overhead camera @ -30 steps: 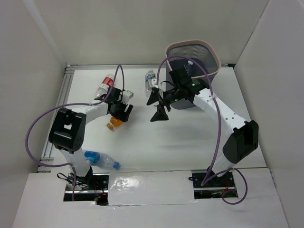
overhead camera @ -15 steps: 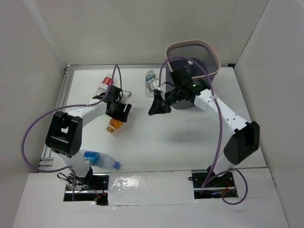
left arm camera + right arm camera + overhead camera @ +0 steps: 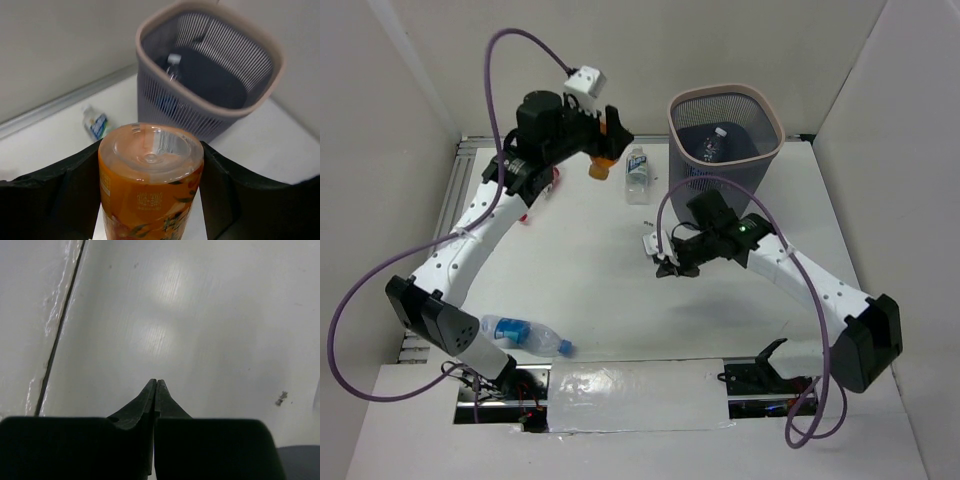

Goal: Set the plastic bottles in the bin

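Note:
My left gripper (image 3: 604,152) is raised above the table's far left and shut on an orange-labelled plastic bottle (image 3: 602,166), whose clear base (image 3: 150,150) faces the wrist camera between the two fingers. The bin (image 3: 724,90) stands at the far right with its rim (image 3: 276,62) ahead of the held bottle. A clear bottle (image 3: 712,145) lies inside the bin (image 3: 172,67). A blue-labelled bottle (image 3: 637,172) lies on the table left of the bin (image 3: 96,122). Another blue-labelled bottle (image 3: 525,335) lies near the left arm's base. My right gripper (image 3: 665,268) (image 3: 156,383) is shut, empty, low over mid-table.
White walls enclose the table on three sides. A metal rail (image 3: 440,220) runs along the left edge. Bits of red (image 3: 526,214) show under the left arm. Purple cables loop off both arms. A taped seam (image 3: 60,330) crosses the table surface.
The left arm has lifted the orange bottle off the table, up and back toward the bin. The right gripper has shut and drawn back from beside the bin to mid-table.

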Controlling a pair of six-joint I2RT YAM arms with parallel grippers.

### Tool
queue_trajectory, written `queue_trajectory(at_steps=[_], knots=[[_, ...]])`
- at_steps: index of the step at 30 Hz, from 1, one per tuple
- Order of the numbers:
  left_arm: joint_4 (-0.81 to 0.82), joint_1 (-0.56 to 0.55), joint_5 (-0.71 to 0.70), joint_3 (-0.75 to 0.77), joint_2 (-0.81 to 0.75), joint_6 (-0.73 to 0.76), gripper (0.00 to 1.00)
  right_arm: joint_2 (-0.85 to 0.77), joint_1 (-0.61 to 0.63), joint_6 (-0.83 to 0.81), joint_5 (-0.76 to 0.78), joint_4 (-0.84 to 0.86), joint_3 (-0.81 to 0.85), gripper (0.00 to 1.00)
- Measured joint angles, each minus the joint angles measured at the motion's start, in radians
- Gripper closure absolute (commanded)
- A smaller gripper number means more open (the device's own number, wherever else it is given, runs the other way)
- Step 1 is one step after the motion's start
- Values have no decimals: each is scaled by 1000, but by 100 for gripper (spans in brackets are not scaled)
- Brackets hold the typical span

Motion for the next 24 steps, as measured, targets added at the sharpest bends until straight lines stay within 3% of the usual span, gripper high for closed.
queue_trajectory(at_steps=[9, 14, 17, 18, 20, 21, 22, 23, 24], knots=[[418, -16, 172, 255, 267, -298, 100, -102, 2, -29, 87, 32, -193, 98], [506, -72, 193, 491, 525, -424, 100, -112, 2, -29, 114, 51, -211, 97], [514, -101, 169, 574, 618, -461, 91, -121, 2, -28, 118, 65, -219, 95], [513, -111, 153, 576, 630, -465, 77, -124, 1, -25, 119, 71, -220, 93], [510, -128, 116, 576, 643, -465, 62, -127, -3, -14, 122, 82, -222, 83], [507, -136, 97, 577, 648, -463, 55, -128, -6, -5, 124, 87, -222, 61], [502, -144, 79, 577, 650, -462, 42, -129, -11, 9, 124, 92, -222, 49], [497, -150, 62, 577, 652, -459, 37, -131, -16, 19, 126, 97, -222, 37], [491, -157, 45, 577, 652, -457, 17, -133, -25, 30, 123, 109, -223, 23]])
